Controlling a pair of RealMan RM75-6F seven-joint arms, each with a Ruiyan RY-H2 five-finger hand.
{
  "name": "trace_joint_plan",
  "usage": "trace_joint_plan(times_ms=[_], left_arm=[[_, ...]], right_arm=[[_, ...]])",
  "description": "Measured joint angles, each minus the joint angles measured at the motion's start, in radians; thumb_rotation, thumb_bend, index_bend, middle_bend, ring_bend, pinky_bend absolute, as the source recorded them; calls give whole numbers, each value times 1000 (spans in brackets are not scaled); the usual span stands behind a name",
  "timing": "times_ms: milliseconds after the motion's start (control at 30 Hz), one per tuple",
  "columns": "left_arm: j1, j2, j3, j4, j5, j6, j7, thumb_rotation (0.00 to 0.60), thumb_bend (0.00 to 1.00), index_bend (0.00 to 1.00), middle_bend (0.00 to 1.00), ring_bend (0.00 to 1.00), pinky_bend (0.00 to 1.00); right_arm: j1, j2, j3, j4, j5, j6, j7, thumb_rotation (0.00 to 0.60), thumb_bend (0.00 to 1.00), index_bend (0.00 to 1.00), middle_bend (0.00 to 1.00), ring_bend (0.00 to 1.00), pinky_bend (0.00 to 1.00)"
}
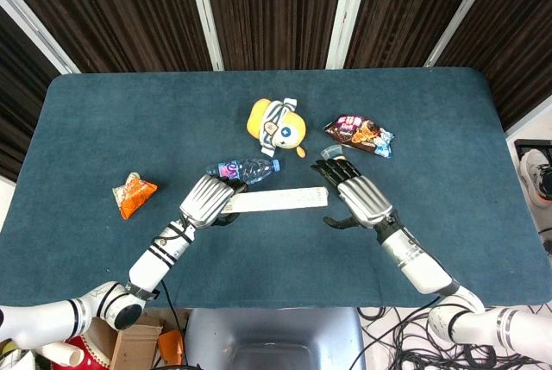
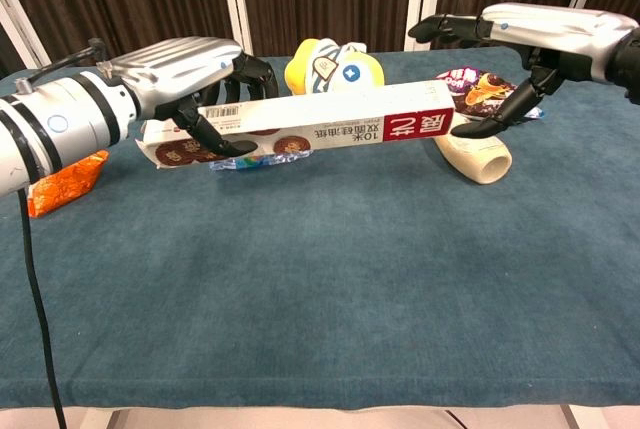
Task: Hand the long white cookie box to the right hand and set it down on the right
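The long white cookie box (image 1: 278, 200) (image 2: 310, 124) hangs level above the table, its red-labelled end pointing right. My left hand (image 1: 207, 200) (image 2: 190, 79) grips its left end, fingers wrapped over the top and front. My right hand (image 1: 358, 197) (image 2: 520, 39) is spread wide at the box's right end. Its fingers (image 2: 440, 27) reach over above the box and its thumb (image 2: 485, 126) sits just past the box's end, not closed on it.
A clear water bottle (image 1: 244, 169) lies just behind the box. A yellow plush toy (image 1: 276, 124) (image 2: 330, 64) and a dark snack packet (image 1: 358, 134) (image 2: 480, 84) sit further back. An orange packet (image 1: 134, 193) (image 2: 65, 181) lies left. A cream bottle (image 2: 478, 156) lies under my right hand.
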Motion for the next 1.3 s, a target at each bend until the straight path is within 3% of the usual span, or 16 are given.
trace_joint_plan(times_ms=[267,467,567,700,1133,1200,1300], left_arm=[[-11,2,5,-2,3,-7,-8,600,322,546,654,578,709],[-18,0,9,0,11,-10,-19,600,323,545,655,577,708],[-20,-1,13,2,14,-9,-18,600,322,545,654,577,708],[-22,-1,15,0,19,-8,-26,600,322,545,654,577,707],[-22,17,23,-16,34,-1,-34,600,274,528,630,561,696],[-20,21,24,-18,45,8,-44,600,247,483,566,512,647],[-14,30,24,-23,59,24,-72,600,204,349,380,332,479]], right_arm=[[12,-7,-13,3,2,2,0,600,154,0,60,0,76],[39,-55,-9,35,19,-13,2,600,154,13,175,52,132],[52,-86,-4,60,26,-11,6,600,161,115,273,141,202],[66,-127,4,90,35,-4,8,600,197,337,407,291,367],[85,-187,5,136,39,30,-6,600,272,700,658,560,657],[83,-196,4,145,32,51,-17,600,290,747,691,588,691],[77,-209,2,158,13,89,-18,600,300,772,707,609,714]])
